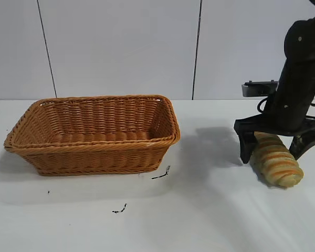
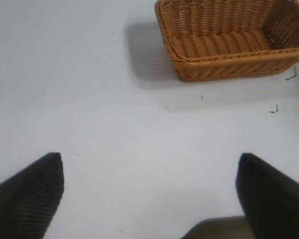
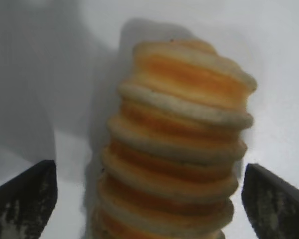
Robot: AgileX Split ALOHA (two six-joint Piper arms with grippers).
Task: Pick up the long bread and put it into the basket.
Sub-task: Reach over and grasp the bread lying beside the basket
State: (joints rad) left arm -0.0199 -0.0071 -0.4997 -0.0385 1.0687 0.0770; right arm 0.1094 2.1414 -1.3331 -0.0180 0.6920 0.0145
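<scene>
- Exterior: right gripper (image 1: 279, 147) spread, straddling the long bread (image 1: 277, 161) lying on the bench (image 1: 199, 210), well right of the basket (image 1: 94, 137). It should drop lower before closing.
- Left wrist: left gripper (image 2: 149, 191) spread, idle over bare bench.
- Right wrist: loaf sits slightly off-centre between the fingers (image 3: 25, 199); centre it, then squeeze across its width.

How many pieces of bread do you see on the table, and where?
1. The long bread lies on the table, right of the basket, between the open fingers of the right pincer. The basket looks empty.
</scene>
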